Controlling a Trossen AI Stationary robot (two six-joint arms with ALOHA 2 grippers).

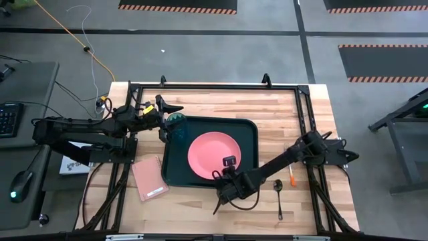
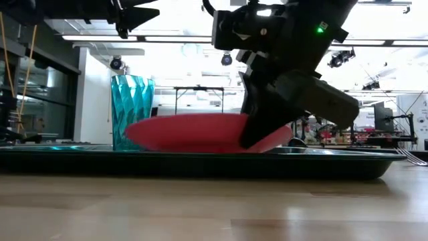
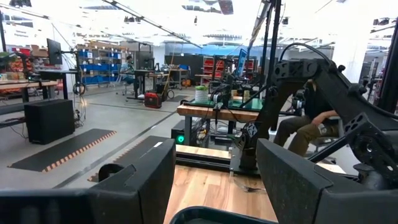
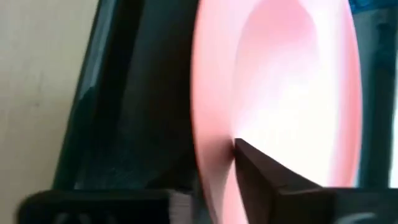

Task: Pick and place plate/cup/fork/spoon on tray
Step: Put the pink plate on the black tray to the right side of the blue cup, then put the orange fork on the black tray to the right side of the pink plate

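The salmon-pink plate (image 1: 212, 152) is inside the dark green tray (image 1: 247, 130) at the table's middle. My right gripper (image 1: 224, 175) is shut on the plate's near rim. The teal cup (image 1: 177, 121) stands upright in the tray's far left corner. My left gripper (image 1: 168, 109) is open just above it, clear of it in the low view (image 2: 134, 15). The orange-handled fork (image 1: 292, 177) and the dark spoon (image 1: 279, 193) lie on the wood to the right of the tray. My right gripper pinches the plate's near rim (image 4: 214, 168), with one finger (image 4: 273, 180) on the upper face and the other in sight outside the rim, against the underside. The fingers come slanting down from the table's near right. The plate is tipped up at its near rim, low over the tray; its underside shows above the tray's rim (image 2: 200, 161).
A pink rectangular pad (image 1: 149, 177) lies on the wood left of the tray's near corner. A black frame (image 1: 214, 87) runs around the table's edges. Bare wood lies along the near edge and far of the tray.
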